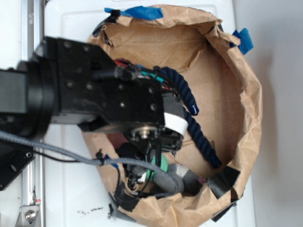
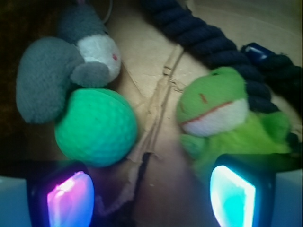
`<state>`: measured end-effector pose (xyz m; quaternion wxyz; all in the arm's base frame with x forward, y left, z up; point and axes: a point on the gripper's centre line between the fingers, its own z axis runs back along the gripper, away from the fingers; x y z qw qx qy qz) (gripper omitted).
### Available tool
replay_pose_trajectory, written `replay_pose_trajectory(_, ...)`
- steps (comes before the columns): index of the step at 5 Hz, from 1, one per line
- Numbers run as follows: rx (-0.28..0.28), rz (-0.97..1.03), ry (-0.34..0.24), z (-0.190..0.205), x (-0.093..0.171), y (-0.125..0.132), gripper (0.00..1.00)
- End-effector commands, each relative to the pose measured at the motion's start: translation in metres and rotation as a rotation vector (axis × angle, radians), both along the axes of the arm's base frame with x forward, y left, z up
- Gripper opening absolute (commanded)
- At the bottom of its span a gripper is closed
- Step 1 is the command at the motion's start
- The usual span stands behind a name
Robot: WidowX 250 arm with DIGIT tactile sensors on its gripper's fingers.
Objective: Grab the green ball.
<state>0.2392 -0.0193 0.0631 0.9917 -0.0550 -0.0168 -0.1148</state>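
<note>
1. Your green ball (image 2: 96, 126) is teal-green with a dimpled, golf-ball pattern.
2. The plush frog (image 2: 227, 118) you see is lime-green, with a white mouth area edged in a red line.
3. The stuffed toy (image 2: 61, 71) is grey with a white face.
4. The rope (image 2: 208, 42) is dark navy.
5. Your fingers (image 2: 70, 198) glow pink-purple on one pad, cyan on the other.
6. The paper liner (image 1: 236, 94) is brown, with blue tape (image 1: 137, 12).

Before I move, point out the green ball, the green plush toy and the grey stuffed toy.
green ball (image 2: 96, 127), wrist view, middle of its dimpled surface.
green plush toy (image 2: 218, 106), wrist view, on its face.
grey stuffed toy (image 2: 45, 78), wrist view, on its grey body.
</note>
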Motion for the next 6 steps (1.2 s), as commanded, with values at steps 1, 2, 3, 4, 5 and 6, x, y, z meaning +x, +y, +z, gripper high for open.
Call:
replay_pose_trajectory(1,-0.077,-0.029,-0.03,-0.003,0.012,-0.028,1.0)
replay_pose_trajectory(2,-0.103,-0.045,-0.049,-0.008,0.015,-0.037,1.0)
replay_pose_trajectory(3,-0.112,-0.063,-0.023,-0.014,0.017,-0.043,1.0)
replay_pose_trajectory(4,-0.121,-0.071,-0.003,-0.017,0.018,-0.046,0.99)
replay_pose_trajectory(5,-0.141,-0.057,0.007,-0.016,0.019,-0.043,0.0)
replay_pose_trajectory(6,-0.147,-0.052,0.013,-0.016,0.02,-0.041,0.0)
